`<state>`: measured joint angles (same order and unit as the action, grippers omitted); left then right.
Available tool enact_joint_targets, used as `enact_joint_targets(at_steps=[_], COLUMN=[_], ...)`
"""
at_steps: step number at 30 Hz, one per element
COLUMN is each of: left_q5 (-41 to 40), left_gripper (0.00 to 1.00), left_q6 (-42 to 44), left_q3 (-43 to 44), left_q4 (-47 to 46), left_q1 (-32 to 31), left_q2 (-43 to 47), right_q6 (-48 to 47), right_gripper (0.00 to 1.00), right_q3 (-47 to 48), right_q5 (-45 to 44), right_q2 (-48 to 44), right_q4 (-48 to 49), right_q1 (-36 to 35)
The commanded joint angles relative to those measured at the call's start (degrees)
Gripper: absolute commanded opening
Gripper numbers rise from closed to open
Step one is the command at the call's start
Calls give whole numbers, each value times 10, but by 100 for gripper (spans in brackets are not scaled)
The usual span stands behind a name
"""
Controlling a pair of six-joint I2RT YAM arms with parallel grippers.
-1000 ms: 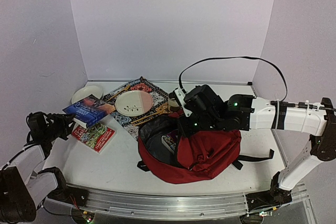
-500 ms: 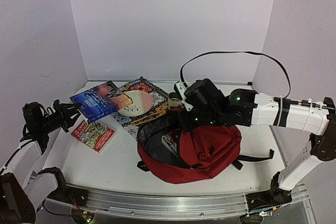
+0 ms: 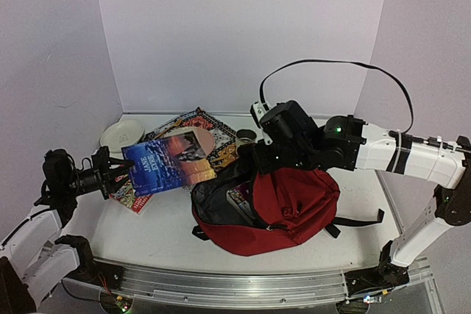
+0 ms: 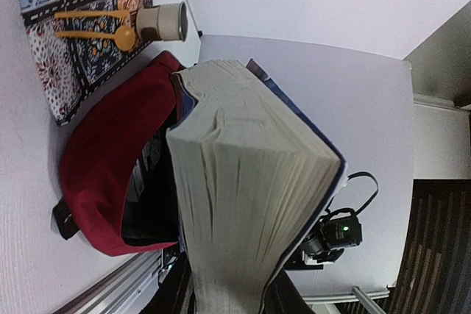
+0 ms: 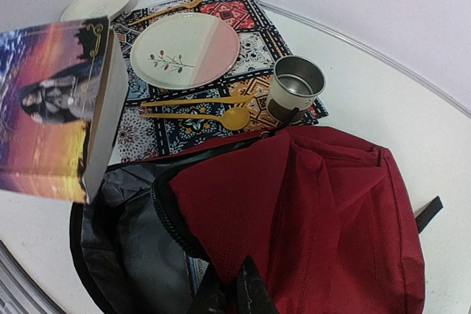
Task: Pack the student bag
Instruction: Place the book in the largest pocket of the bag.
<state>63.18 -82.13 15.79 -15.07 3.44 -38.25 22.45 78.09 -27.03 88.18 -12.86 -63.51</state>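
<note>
The student bag [image 3: 298,207], a dark-red backpack, lies on the table with its mouth open to the left, and another book [image 3: 238,201] shows inside. My right gripper [image 3: 259,161] is shut on the edge of the bag's red front flap [image 5: 243,211] and holds it up; in the right wrist view its tips [image 5: 237,293] pinch the fabric. My left gripper [image 3: 112,173] is shut on a thick blue book [image 3: 171,161], held upright in the air just left of the bag's mouth. In the left wrist view the book's pages [image 4: 243,196] fill the frame, with the bag [image 4: 103,174] behind.
A patterned mat [image 3: 221,131] at the back carries a pink-and-white plate [image 5: 184,49], yellow cutlery [image 5: 199,108] and a metal cup [image 5: 294,87]. A white plate [image 3: 121,134] sits at the back left. A red book [image 3: 126,195] lies flat under the held book.
My left arm has lifted the blue book off the table and carried it right, towards the bag's mouth, turning it upright. My right gripper has raised the flap slightly.
</note>
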Motion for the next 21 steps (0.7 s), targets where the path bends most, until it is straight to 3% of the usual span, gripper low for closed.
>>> enact_joint_targets(at_steps=[1, 6, 21], left_q5=[2, -59, -169], left_gripper=[0, 0, 0], left_q6=[-10, 0, 30], left_q3=[-9, -13, 35], left_q4=[-86, -86, -87], left_q1=[-72, -169, -330], left_q2=[19, 4, -67], right_q6=[16, 19, 17], right_gripper=[1, 1, 1], right_q3=[41, 51, 66], right_q5=[-50, -53, -27], right_q2=[-17, -14, 4], right_q4=[10, 10, 10], right_q1=[0, 0, 0])
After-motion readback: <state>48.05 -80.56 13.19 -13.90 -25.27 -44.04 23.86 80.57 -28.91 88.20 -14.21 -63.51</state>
